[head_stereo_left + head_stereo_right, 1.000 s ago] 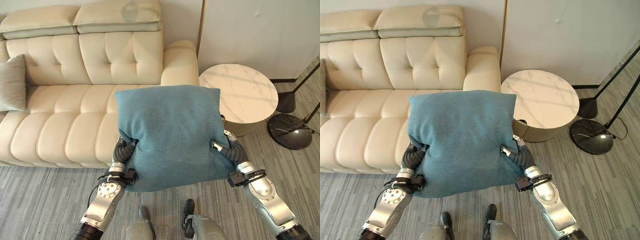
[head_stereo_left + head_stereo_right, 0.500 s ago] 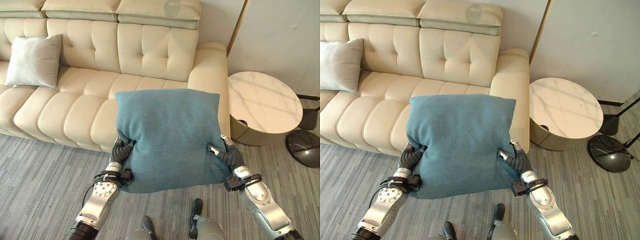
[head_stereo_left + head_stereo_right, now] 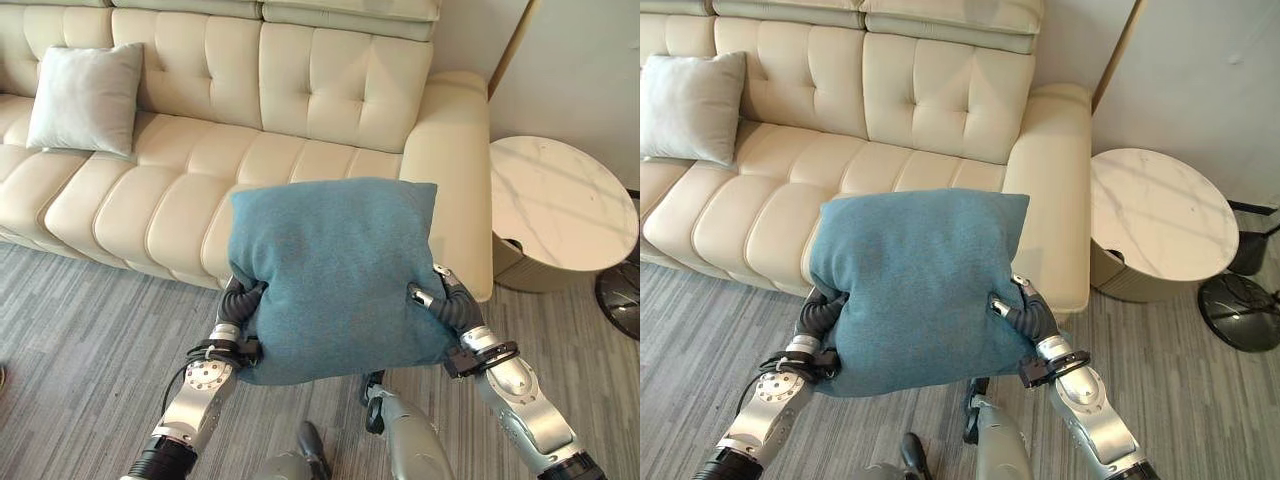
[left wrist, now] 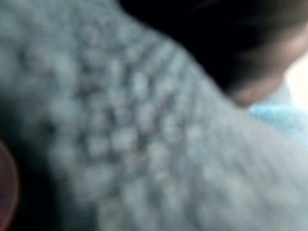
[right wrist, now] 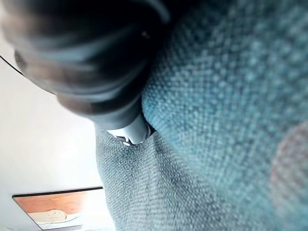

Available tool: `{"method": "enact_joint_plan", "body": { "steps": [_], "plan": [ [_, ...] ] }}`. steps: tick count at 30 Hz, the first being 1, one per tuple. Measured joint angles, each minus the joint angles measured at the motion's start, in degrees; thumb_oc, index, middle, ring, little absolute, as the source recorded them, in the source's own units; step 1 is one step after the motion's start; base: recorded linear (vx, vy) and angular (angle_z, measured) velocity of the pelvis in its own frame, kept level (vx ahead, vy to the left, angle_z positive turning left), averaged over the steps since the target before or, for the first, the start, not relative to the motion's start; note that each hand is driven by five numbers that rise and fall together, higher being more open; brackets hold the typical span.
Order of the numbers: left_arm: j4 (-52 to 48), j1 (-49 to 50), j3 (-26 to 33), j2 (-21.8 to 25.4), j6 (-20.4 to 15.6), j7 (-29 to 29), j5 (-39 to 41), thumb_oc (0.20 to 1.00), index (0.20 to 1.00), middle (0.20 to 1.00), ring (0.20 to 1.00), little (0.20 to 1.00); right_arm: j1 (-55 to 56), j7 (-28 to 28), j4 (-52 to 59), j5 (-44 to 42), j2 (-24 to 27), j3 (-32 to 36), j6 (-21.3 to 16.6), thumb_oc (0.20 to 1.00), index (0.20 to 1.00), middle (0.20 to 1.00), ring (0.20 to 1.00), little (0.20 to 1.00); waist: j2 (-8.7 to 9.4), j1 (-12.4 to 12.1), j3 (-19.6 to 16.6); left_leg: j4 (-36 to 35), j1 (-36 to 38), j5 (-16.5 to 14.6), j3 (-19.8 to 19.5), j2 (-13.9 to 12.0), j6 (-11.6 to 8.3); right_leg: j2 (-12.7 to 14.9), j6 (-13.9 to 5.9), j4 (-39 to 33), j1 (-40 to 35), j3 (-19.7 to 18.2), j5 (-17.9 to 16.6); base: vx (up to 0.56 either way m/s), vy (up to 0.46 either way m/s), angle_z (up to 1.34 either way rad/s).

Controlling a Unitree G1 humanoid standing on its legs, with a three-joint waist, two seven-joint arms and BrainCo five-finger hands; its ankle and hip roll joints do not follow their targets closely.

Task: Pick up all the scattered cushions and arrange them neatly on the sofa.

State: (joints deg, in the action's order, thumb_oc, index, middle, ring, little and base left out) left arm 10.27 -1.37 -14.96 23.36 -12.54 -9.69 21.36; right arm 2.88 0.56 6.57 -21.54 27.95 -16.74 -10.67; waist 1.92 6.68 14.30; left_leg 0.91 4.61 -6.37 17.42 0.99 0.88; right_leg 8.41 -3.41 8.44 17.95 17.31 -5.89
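Progress looks partial: grey cushion already leans on the sofa backrest, while teal cushion hangs before the sofa's front edge, pinched between left hand and right hand.

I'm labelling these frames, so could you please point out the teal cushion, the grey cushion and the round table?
teal cushion (image 3: 330, 275): left eye view, front face.
grey cushion (image 3: 85, 95): left eye view, centre.
round table (image 3: 1160, 215): right eye view, marble top.

A cushion lies on the sofa, a round table at its right.
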Motion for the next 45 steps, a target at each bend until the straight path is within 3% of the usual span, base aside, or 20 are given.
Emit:
{"method": "enact_joint_plan", "body": {
  "steps": [2,6,7,8,11,15,17,18,20,22,24,25,27,30,32,34,36,38,40,45],
  "plan": [
    [-0.2,0.6,-0.6,-1.1,0.0,0.3,0.0,0.200,0.200,0.200,0.200,0.200,0.4,0.2,-0.1,0.0,2.1,0.8,0.0,0.200,0.200,0.200,0.200,0.200,-2.47,0.9,-0.9,1.9,0.5,-0.3,-1.7,-2.4,-2.52,-2.2,2.40,0.2,-1.9,0.9,0.7,0.24,-0.121,0.55],
    [-0.5,0.6,-0.6,-2.3,0.0,0.6,0.0,0.200,0.200,0.200,0.200,0.200,0.2,1.4,0.2,-0.1,3.5,2.0,-0.1,0.200,0.200,0.200,0.200,0.200,-2.85,0.9,-1.2,16.9,-2.7,0.3,-0.7,-6.9,-4.72,-5.3,5.17,-5.1,-9.1,1.7,2.2,0.16,-0.056,0.00],
    [-1.2,0.4,-0.7,-3.2,0.0,0.7,0.0,0.200,0.200,0.200,0.200,0.200,0.2,1.5,0.2,-0.4,3.6,2.8,-0.2,0.200,0.200,0.200,0.200,0.200,-2.91,1.1,-1.6,19.9,-6.0,-1.7,-0.3,-8.0,-7.87,-6.3,6.37,-8.6,-11.0,0.2,1.7,0.14,0.049,-0.45],
    [-1.3,0.0,-0.7,-3.2,-0.1,0.7,0.0,0.200,0.200,0.200,0.200,0.200,0.0,1.5,0.3,-1.0,3.8,2.9,-0.2,0.200,0.200,0.200,0.200,0.200,-2.74,1.0,-1.5,17.2,-6.7,-1.8,0.4,-7.7,-7.98,-6.4,7.73,-9.0,-11.0,-0.3,0.4,0.10,0.052,-0.45],
    [-1.3,-0.8,-0.8,-3.1,0.0,1.2,0.0,0.200,0.200,0.200,0.200,0.200,0.2,1.5,0.2,-1.0,4.0,3.4,-0.1,0.200,0.200,0.200,0.200,0.200,-2.08,1.3,-1.4,8.1,-9.7,-1.3,0.3,-7.7,-8.12,-7.2,7.75,-10.2,-12.0,-2.6,0.4,0.12,0.029,-0.42],
    [-1.3,-0.6,-0.7,-2.7,0.4,1.9,0.0,0.200,0.200,0.200,0.200,0.200,0.2,1.5,0.1,-1.0,3.8,3.3,-0.1,0.200,0.200,0.200,0.200,0.200,-0.52,1.0,-1.0,2.4,-14.9,4.4,-4.2,-9.0,-7.91,-8.3,7.44,-11.3,-14.0,-5.8,0.7,0.17,0.055,-0.53],
    [-1.2,-0.2,-0.5,-2.1,0.6,2.0,0.0,0.200,0.200,0.200,0.200,0.200,0.2,1.5,0.0,-1.0,3.5,2.5,-0.1,0.200,0.200,0.200,0.200,0.200,0.61,0.2,-1.0,2.3,-16.9,8.2,-9.3,-10.0,-7.36,-8.9,6.97,-11.6,-16.2,-8.2,1.4,0.24,0.132,-0.73],
    [-1.1,-0.4,-0.7,-2.0,0.6,2.0,0.0,0.200,0.200,0.200,0.200,0.200,0.4,1.4,-0.2,-1.0,3.3,2.4,-0.2,0.200,0.200,0.200,0.200,0.200,0.49,1.1,-1.2,2.8,-18.6,10.9,-12.0,-10.6,-7.24,-8.9,5.51,-12.0,-17.6,-9.6,3.2,0.43,0.294,-0.72],
    [-0.4,-0.9,-0.7,-1.6,0.6,1.9,0.0,0.200,0.200,0.200,0.200,0.200,0.3,1.4,-1.2,-1.0,2.1,2.2,-0.2,0.200,0.200,0.200,0.200,0.200,1.54,0.2,-1.4,0.7,-18.8,11.3,-17.1,-10.8,-7.21,-7.8,4.40,-10.6,-17.8,-11.5,5.1,0.44,0.384,-0.40],
    [0.0,-1.0,-2.0,-2.0,0.7,1.9,0.1,0.200,0.200,0.200,0.200,0.200,0.3,1.4,-1.9,-0.9,2.8,3.0,-0.1,0.200,0.200,0.200,0.200,0.200,0.82,-0.4,-1.7,1.0,-16.9,11.2,-15.4,-9.6,-5.91,-3.8,0.35,-6.2,-17.0,-14.9,8.4,0.48,0.479,-0.66],
    [-0.1,-0.5,-2.2,-0.5,0.9,1.9,0.1,0.200,0.200,0.200,0.200,0.200,0.4,1.4,-1.8,-0.9,1.7,2.3,-0.1,0.200,0.200,0.200,0.200,0.200,2.66,-0.6,-3.1,1.2,-14.8,11.3,-10.8,-4.7,-3.01,1.6,-0.08,-2.7,-15.5,-17.6,10.4,0.22,0.238,-0.81],
    [-0.1,-0.6,-2.0,0.9,0.9,1.9,0.1,0.200,0.200,0.200,0.200,0.200,0.4,1.5,-1.5,-0.9,1.4,1.8,-0.1,0.200,0.200,0.200,0.200,0.200,2.98,-0.9,-3.3,0.8,-13.6,12.1,-9.2,-2.9,-1.71,3.7,-1.85,-0.4,-15.4,-17.2,10.5,0.11,0.175,-0.54],
    [-0.6,-1.2,-1.4,2.3,0.9,1.9,0.1,0.200,0.200,0.200,0.200,0.200,0.5,1.6,-1.5,-0.9,0.2,1.5,-0.1,0.200,0.200,0.200,0.200,0.200,2.82,-0.6,-3.4,0.2,-12.3,11.6,-7.8,-1.3,0.36,3.9,-3.19,2.9,-14.1,-17.3,10.7,0.14,0.224,-0.28],
    [-0.9,-1.4,0.1,4.3,0.8,1.7,0.1,0.200,0.200,0.200,0.200,0.200,-2.2,1.5,-1.6,0.3,-2.1,0.4,0.0,0.200,0.200,0.200,0.200,0.200,2.61,-2.8,-3.2,-0.1,-11.2,10.7,-4.2,-0.3,1.85,4.2,-6.64,15.9,-6.5,-16.3,11.2,0.12,0.147,-0.67],
    [-0.8,-0.5,1.2,4.3,0.8,1.5,0.0,0.200,0.200,0.200,0.200,0.200,-2.9,1.5,-1.6,0.4,-2.2,-0.7,0.0,0.200,0.200,0.200,0.200,0.200,1.59,-3.0,-2.6,-2.6,-7.7,10.2,-3.7,0.2,2.55,3.9,-6.18,17.3,-4.7,-11.7,13.6,0.15,0.082,-0.37],
    [-0.9,-0.3,1.3,4.1,0.7,1.5,0.0,0.200,0.200,0.200,0.200,0.200,-2.9,1.5,-1.6,0.4,-2.1,-0.9,0.0,0.200,0.200,0.200,0.200,0.200,1.55,-2.9,-2.7,-2.5,-7.3,9.3,-3.4,0.9,2.73,3.7,-6.08,14.5,-3.5,-10.8,13.5,0.16,0.028,0.01],
    [-0.5,-0.2,1.6,3.4,0.5,1.6,0.0,0.200,0.200,0.200,0.200,0.200,-3.0,1.5,-2.2,0.7,-2.2,-0.5,-0.1,0.200,0.200,0.200,0.200,0.200,1.38,-2.2,-2.7,-2.3,-7.5,8.4,-4.5,1.8,2.45,1.9,-5.55,8.6,-2.9,-13.1,12.4,0.13,0.013,0.26],
    [-0.5,0.7,1.5,2.5,0.5,1.6,0.0,0.200,0.200,0.200,0.200,0.200,-2.8,1.5,-2.3,0.8,-2.2,-0.5,0.0,0.200,0.200,0.200,0.200,0.200,2.09,-2.4,-3.1,-2.3,-7.0,8.5,-5.0,3.2,2.63,1.9,-4.10,5.2,-4.1,-13.0,9.8,0.05,-0.015,0.28],
    [-0.5,1.4,1.7,2.0,0.6,1.6,0.0,0.200,0.200,0.200,0.200,0.200,-2.8,1.5,-2.5,1.2,-2.1,-0.6,0.0,0.200,0.200,0.200,0.200,0.200,1.97,-2.7,-3.2,-2.4,-7.0,8.4,-5.9,3.8,2.53,1.5,-2.80,1.3,-5.9,-13.4,4.1,0.12,-0.036,0.22],
    [-0.3,1.7,2.5,1.3,0.6,0.7,-0.1,0.200,0.200,0.200,0.200,0.200,-8.5,0.2,-6.6,4.7,-2.0,-2.6,0.0,0.200,0.200,0.200,0.200,0.200,-0.24,-3.8,-4.7,-3.4,-7.6,8.8,-5.9,0.9,1.36,-2.1,-0.38,-7.9,-9.2,-12.3,-1.1,0.05,-0.045,-0.06]
  ]
}}
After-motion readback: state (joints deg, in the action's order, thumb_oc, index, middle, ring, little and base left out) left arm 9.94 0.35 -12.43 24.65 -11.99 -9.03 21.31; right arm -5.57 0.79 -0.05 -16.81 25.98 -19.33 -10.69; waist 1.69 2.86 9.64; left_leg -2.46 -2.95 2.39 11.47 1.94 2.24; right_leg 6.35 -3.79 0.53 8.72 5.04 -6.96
